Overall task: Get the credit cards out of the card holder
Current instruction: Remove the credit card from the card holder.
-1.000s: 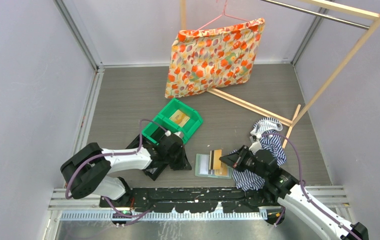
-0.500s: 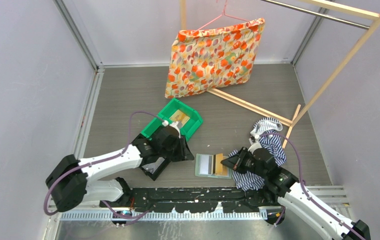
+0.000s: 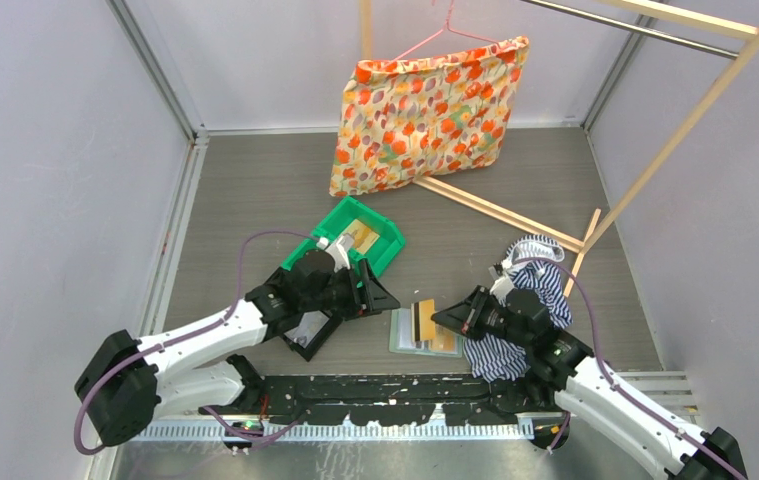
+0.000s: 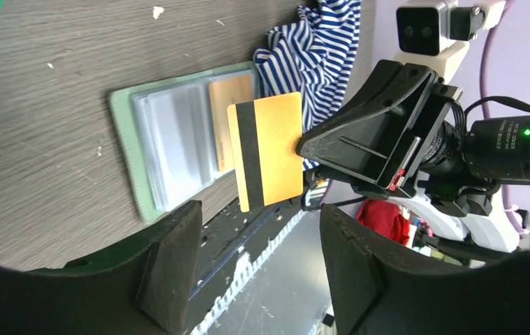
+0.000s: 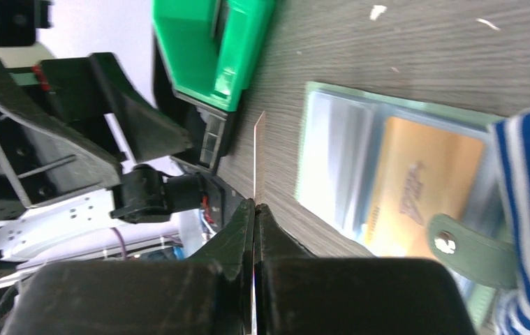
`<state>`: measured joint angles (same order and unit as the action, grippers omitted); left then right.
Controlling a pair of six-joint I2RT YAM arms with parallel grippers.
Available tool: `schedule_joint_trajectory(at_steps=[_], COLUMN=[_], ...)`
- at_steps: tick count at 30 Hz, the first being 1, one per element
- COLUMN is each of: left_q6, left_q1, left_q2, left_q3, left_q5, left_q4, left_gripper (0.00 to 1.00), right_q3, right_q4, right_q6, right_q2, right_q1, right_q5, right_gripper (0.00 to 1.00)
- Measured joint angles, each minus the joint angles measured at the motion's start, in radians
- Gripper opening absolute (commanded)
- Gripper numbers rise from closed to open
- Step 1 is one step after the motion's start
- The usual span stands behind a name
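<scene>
The sage-green card holder (image 3: 407, 343) lies open on the table, a tan credit card (image 4: 230, 118) still in one of its slots. My right gripper (image 3: 435, 318) is shut on a gold credit card (image 4: 265, 150) with a black stripe and holds it upright above the holder. In the right wrist view that card (image 5: 258, 153) shows edge-on between the closed fingertips (image 5: 248, 209). My left gripper (image 3: 387, 298) hangs open just left of the card, with the card ahead of its fingers (image 4: 171, 258) and nothing between them. The holder's snap tab (image 5: 450, 241) points away from the right arm.
A bright green bin (image 3: 305, 262) with a card inside stands behind the left gripper, and a black tray (image 3: 305, 338) lies under the left arm. A blue-striped cloth (image 3: 535, 285) sits under the right arm. At the back, a floral bag (image 3: 425, 110) hangs from a wooden rack (image 3: 655, 150).
My left arm has risen, and its jaws have gone from shut to open. My right gripper has lifted the gold card off the holder, slightly leftward.
</scene>
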<state>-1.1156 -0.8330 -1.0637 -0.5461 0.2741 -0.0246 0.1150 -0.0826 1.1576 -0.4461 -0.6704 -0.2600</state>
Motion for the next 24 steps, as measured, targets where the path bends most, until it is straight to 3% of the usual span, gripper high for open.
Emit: schedule_joint_trajectory(at_steps=[13, 24], left_q6=[-0.103, -0.167], left_q1=[0.004, 0.004], left_q2=[-0.091, -0.148], left_q3=[0.059, 0.101], left_q5=[0.097, 0.144], left_q4=[0.288, 0.453], left_gripper=[0.64, 0.47], right_q3=[0.016, 0.016], right_q4=[0.229, 0.378], right_q6=[0.057, 0.08], right_q2=[-0.066, -0.175], right_q1=[0.0, 0.0], right_q5=[-0.051, -0.097], right_gripper=[0.01, 0.01])
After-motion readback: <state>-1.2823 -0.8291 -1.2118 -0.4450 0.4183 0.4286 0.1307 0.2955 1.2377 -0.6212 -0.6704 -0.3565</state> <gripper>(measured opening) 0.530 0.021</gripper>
